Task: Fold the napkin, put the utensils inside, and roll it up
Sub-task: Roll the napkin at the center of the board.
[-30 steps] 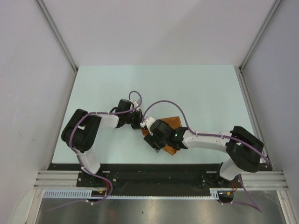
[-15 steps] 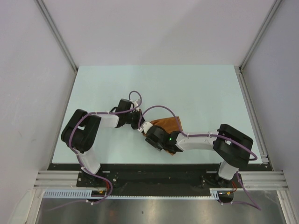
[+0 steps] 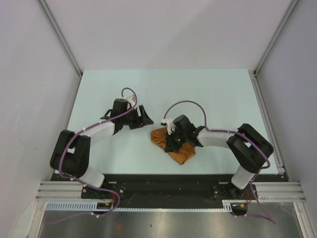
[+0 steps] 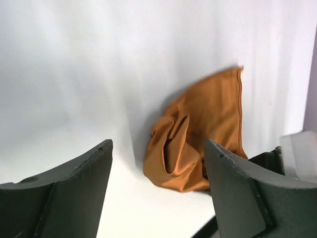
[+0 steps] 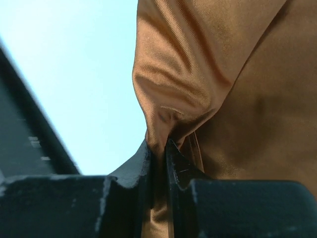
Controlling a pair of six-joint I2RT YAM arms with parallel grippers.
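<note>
Pale table (image 3: 213, 94) carries the bunched napkin (image 3: 181, 154); right gripper (image 5: 158, 148) pinches 1 fold of it between nearly closed jaws, while left gripper (image 3: 147, 118) gapes empty, napkin just ahead.

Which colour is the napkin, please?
The napkin is plain rust-orange and slightly shiny; the right wrist view shows it best.

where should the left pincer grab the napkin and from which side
Probably the puckered fold at the left end of the napkin, approached from the left, low along the table. The left pincer is open and faces that end, the fold stands up thick enough to pinch, and the right pincer is shut on cloth further right.
</note>
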